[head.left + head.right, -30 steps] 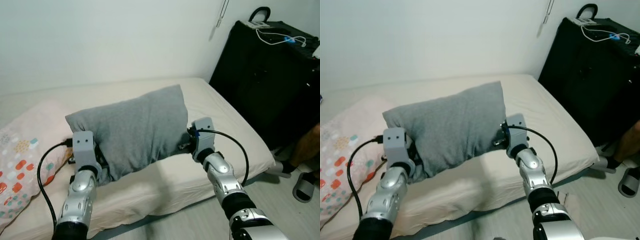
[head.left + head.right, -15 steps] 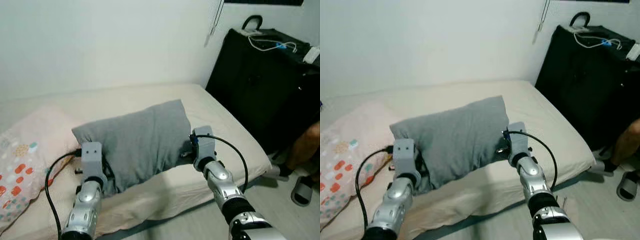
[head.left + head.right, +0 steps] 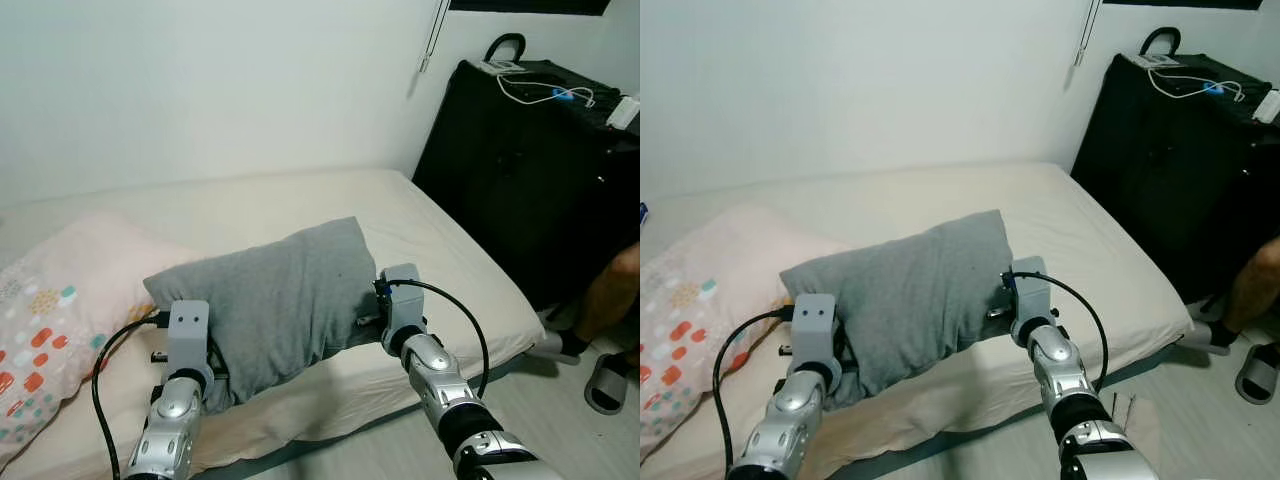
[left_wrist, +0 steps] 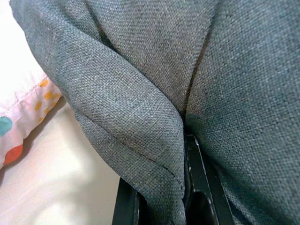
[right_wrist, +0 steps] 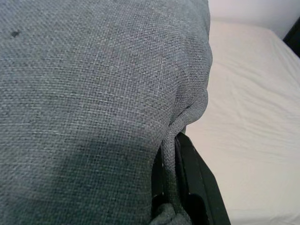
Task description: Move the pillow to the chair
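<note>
Holding the grey pillow (image 3: 270, 295) just above the bed (image 3: 440, 250), my left gripper (image 4: 161, 199) and right gripper (image 5: 171, 187) each pinch only a fabric fold; I judge turning could tug one loose.

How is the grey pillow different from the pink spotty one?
The grey pillow is plain; the pink pillow has coloured spots. The grey pillow is pinched at each end by the left claw and right claw; nothing holds the pink pillow, which lies flat on the bed. Both are soft.
</note>
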